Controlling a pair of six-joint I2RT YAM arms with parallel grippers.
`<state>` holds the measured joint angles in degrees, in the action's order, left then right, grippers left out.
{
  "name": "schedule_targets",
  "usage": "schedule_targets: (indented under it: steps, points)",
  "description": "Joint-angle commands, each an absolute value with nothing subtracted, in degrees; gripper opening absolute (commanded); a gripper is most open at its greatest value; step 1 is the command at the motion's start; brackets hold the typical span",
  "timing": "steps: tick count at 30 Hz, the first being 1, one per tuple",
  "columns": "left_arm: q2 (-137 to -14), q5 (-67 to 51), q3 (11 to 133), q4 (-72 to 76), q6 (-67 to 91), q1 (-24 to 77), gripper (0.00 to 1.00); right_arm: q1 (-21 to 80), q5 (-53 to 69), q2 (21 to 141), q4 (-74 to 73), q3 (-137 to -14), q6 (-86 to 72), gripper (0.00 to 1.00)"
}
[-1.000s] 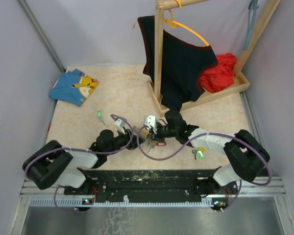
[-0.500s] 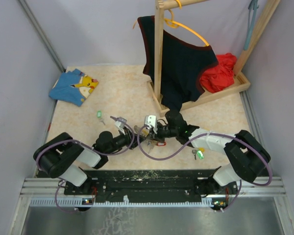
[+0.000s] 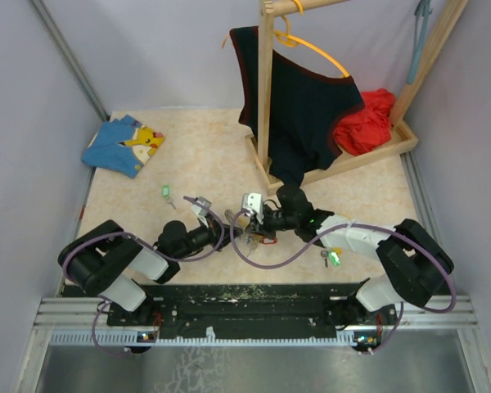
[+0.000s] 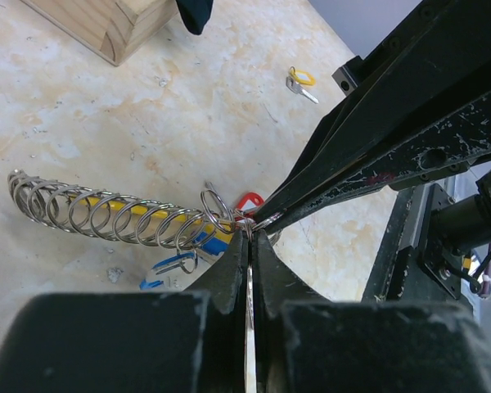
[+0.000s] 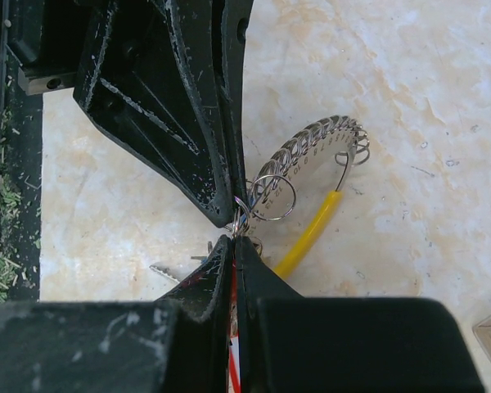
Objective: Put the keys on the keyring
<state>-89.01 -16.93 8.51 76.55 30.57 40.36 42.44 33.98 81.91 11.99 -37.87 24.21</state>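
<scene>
The keyring (image 4: pixel 106 217) is a row of silver rings on a yellow loop (image 5: pixel 311 233) with a blue tag (image 4: pixel 168 270), held up above the table's near middle (image 3: pixel 250 236). My left gripper (image 4: pixel 250 236) is shut on a thin silver ring, seen edge-on, at the bunch's end. My right gripper (image 5: pixel 234 241) is shut on a silver ring (image 4: pixel 250 201), tip to tip with the left fingers (image 5: pixel 217 176). The right fingers (image 4: pixel 327 176) reach in from the upper right. Loose keys: a yellow one (image 4: pixel 299 78), a green one (image 3: pixel 166 192) and another green one (image 3: pixel 334 259).
A wooden rack base (image 3: pixel 335 168) with its post stands at the back right, bearing a black garment (image 3: pixel 303 106) on an orange hanger (image 3: pixel 323 53). A red cloth (image 3: pixel 368 123) lies on the base. A blue printed cloth (image 3: pixel 124 145) lies at the far left.
The left arm's rear links shifted right and up about a second ago. The left gripper has closed and the right one stays shut, tip to tip at the keyring, which barely moved.
</scene>
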Motion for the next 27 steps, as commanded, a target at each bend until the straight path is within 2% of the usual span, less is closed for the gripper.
schedule_targets:
  steps: [1, 4, 9, 12, 19, 27]
  points:
    - [-89.26, -17.61, 8.8, 79.64, 27.41, 40.15, 0.01, 42.11, 35.06, 78.36, 11.98, -37.76, 24.84, 0.0]
    - [-88.69, -18.07, 8.87, 78.68, 24.33, 40.17, 0.01, 42.09, 35.54, 77.27, 10.55, -37.62, 25.21, 0.0]
    - [-86.54, -20.38, 9.94, 74.52, 16.96, 40.17, 0.01, 41.82, 33.91, 74.28, 6.46, -37.85, 25.87, 0.21]
    - [-84.11, -22.31, 11.04, 70.09, 11.07, 40.17, 0.01, 40.66, 33.57, 71.85, 3.86, -38.69, 26.02, 0.26]
    - [-78.84, -26.88, 14.62, 58.66, -3.48, 40.17, 0.01, 38.27, 36.2, 70.69, 6.85, -40.05, 24.05, 0.29]
    - [-75.11, -31.6, 19.14, 49.6, -18.07, 40.17, 0.01, 35.72, 37.58, 72.55, 14.19, -40.1, 21.72, 0.27]
